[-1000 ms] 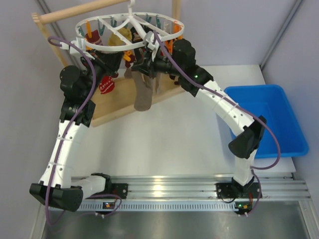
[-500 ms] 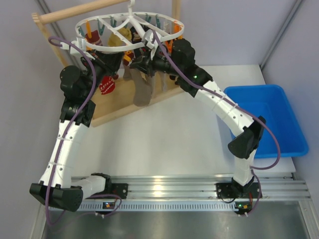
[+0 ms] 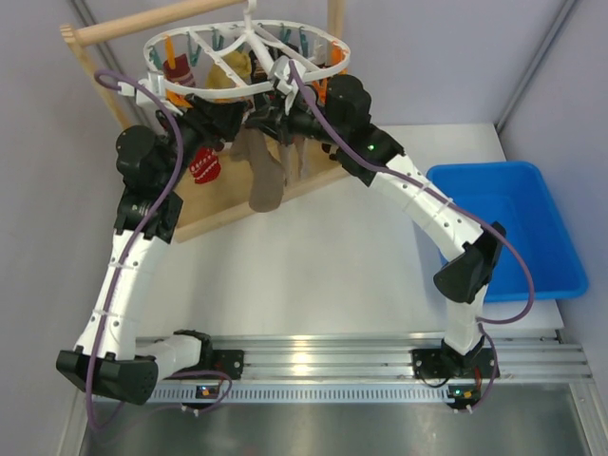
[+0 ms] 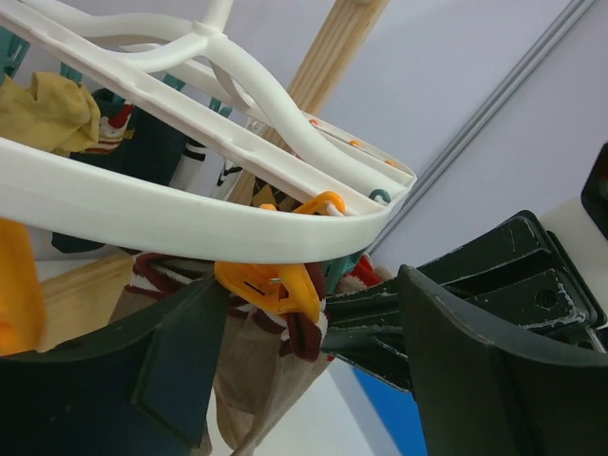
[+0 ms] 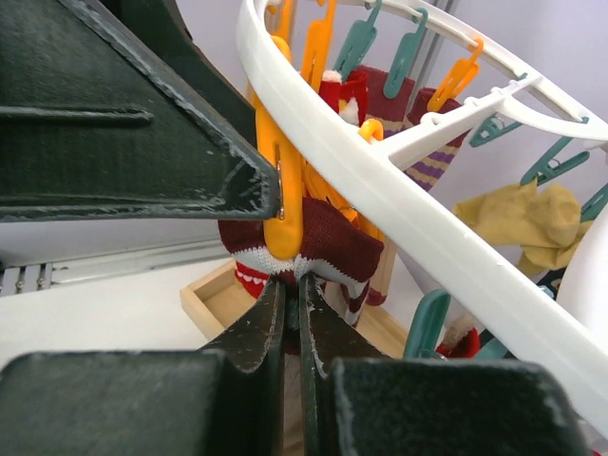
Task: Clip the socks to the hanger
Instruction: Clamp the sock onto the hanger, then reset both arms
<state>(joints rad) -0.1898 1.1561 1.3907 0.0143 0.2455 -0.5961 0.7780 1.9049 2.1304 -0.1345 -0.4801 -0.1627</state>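
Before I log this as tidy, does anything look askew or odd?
The taupe sock under the front rim of the hanger hangs slanted, toe kicked right, instead of straight down. Nothing looks damaged or spilled.

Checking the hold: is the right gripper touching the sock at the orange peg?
Touching. The right wrist view shows the right gripper shut on the dark red cuff of the sock, just under the orange peg.
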